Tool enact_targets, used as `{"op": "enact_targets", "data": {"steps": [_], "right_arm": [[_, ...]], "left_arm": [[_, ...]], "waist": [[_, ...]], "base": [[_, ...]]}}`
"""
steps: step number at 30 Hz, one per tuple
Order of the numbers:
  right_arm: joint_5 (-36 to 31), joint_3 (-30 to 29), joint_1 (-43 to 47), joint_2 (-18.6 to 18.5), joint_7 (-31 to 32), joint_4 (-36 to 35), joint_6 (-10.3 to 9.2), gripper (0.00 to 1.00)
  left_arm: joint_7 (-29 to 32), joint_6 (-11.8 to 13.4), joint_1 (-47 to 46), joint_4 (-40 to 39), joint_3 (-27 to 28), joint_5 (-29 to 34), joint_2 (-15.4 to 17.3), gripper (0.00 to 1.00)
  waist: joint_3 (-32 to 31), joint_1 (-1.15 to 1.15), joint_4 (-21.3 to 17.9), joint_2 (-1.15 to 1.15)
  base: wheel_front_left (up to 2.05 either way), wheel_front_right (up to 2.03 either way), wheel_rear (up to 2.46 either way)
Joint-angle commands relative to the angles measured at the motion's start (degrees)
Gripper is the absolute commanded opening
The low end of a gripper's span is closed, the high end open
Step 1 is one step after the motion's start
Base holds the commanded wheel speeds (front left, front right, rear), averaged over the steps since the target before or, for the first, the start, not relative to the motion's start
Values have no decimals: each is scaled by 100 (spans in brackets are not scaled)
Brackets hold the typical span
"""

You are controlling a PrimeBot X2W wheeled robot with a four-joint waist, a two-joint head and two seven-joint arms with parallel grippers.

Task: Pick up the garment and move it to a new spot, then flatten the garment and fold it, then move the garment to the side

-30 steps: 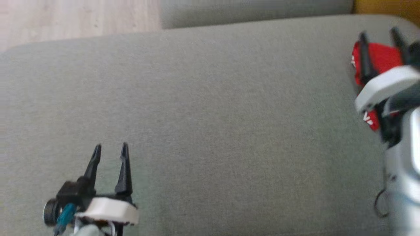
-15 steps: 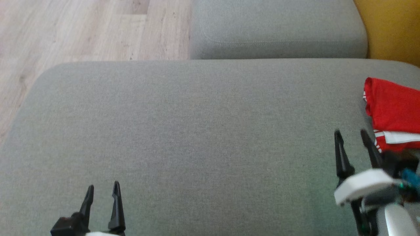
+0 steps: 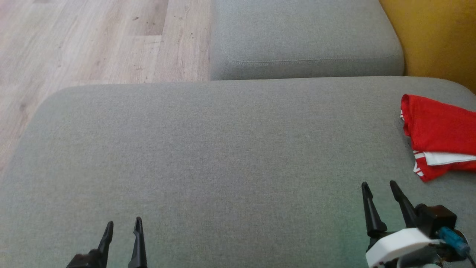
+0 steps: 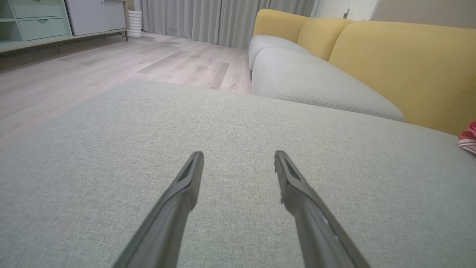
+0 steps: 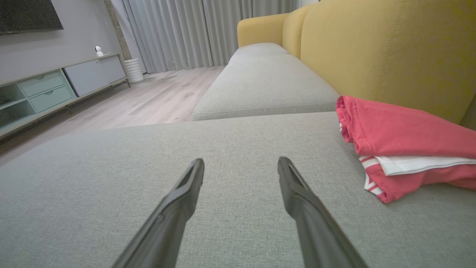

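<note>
A folded red garment (image 3: 440,136) with white trim lies at the far right of the grey cushion (image 3: 223,156), up against the yellow backrest (image 3: 435,37). The right wrist view shows the same garment (image 5: 405,145) to the right of my fingers. In the left wrist view a sliver of the garment (image 4: 468,137) peeks in at the right edge. My right gripper (image 3: 379,186) stands open at the lower right, clear of the garment and a little before it. At the lower left my left gripper (image 3: 123,225) is open too, with nothing between its fingers.
A second grey seat cushion (image 3: 305,37) lies beyond the big one. Wooden floor (image 3: 85,41) spreads at the upper left. A low TV cabinet (image 5: 44,93) and curtains (image 5: 186,33) stand across the room.
The right gripper has moved away from the red garment and drawn back toward me. The left gripper has also pulled back. The head camera has tilted, showing more floor and backrest.
</note>
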Motion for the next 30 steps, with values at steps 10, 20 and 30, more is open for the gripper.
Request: {"op": "enact_targets", "data": {"steps": [10, 20, 30], "right_arm": [[-33, 243, -132, -35, -136, -216, 37, 100], [-17, 275, -105, -35, -105, -221, 37, 100], [32, 154, 178, 3, -40, 364, -2, 0]], "left_arm": [[-54, 94, -325, -26, 214, -38, 56, 100], [1, 86, -316, -52, 190, -110, 45, 100], [42, 59, 89, 368, -6, -119, -133, 0]], "waist": [[12, 0, 27, 0], [4, 0, 46, 0], [6, 1, 54, 0]], "base": [[0, 0, 0], [0, 0, 0], [0, 0, 0]]}}
